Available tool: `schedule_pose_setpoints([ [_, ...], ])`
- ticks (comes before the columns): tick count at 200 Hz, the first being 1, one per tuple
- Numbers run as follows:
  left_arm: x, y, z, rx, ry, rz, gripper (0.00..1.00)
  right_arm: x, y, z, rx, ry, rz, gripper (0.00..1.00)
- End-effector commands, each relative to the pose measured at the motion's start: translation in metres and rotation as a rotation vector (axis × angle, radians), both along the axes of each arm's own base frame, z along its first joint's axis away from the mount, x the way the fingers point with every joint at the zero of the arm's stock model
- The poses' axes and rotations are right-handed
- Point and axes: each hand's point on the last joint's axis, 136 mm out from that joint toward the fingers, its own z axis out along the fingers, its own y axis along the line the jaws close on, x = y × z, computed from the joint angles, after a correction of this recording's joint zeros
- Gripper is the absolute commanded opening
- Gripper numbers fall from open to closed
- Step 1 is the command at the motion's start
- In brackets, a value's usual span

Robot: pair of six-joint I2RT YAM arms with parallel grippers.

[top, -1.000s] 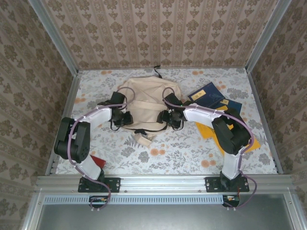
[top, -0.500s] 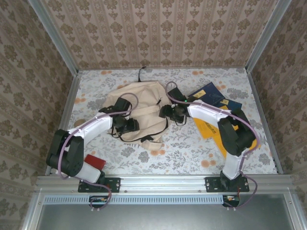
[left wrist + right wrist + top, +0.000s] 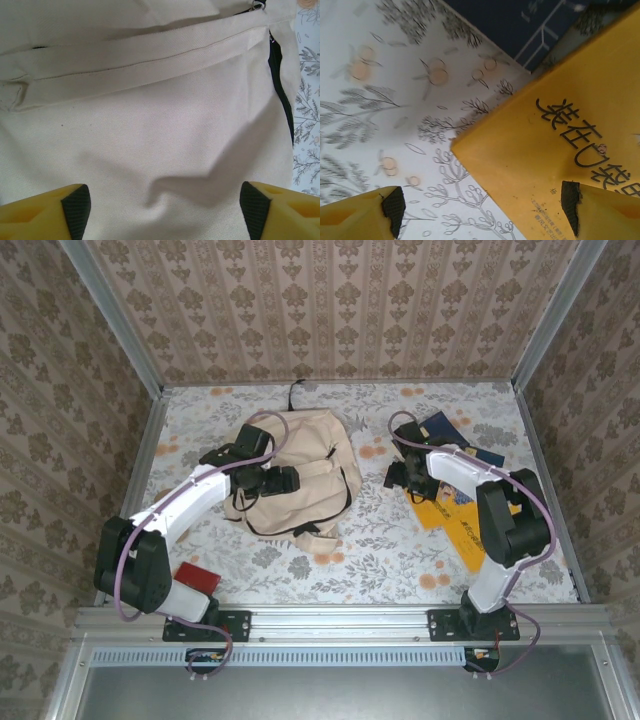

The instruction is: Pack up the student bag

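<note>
My left pincer [image 3: 165, 205] hangs wide and empty over the soft cream fabric backpack [image 3: 310, 445], which lies left of centre on the floral tabletop [image 3: 380, 540]. My right pincer [image 3: 480, 207] gapes wide too, empty, above a corner of the flat yellow book [image 3: 560, 150].
</note>
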Motion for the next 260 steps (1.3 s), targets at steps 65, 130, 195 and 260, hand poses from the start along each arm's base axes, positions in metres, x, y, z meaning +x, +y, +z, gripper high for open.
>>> schedule_pose_setpoints([
  [65, -0.002, -0.004, 0.028, -0.016, -0.097, -0.072, 1.00, -0.048, 0.043, -0.028, 0.081, 0.132, 0.103, 0.85],
  [130, -0.004, -0.010, 0.035, -0.021, -0.106, -0.090, 1.00, -0.072, 0.056, -0.006, 0.154, 0.100, 0.120, 0.85],
  [195, -0.006, -0.018, 0.034, -0.012, -0.087, -0.090, 1.00, -0.025, 0.001, 0.017, 0.021, 0.014, 0.042, 0.86],
  [260, -0.010, -0.035, 0.033, -0.026, -0.067, -0.123, 1.00, -0.017, 0.023, -0.014, 0.128, 0.095, 0.096, 0.93],
])
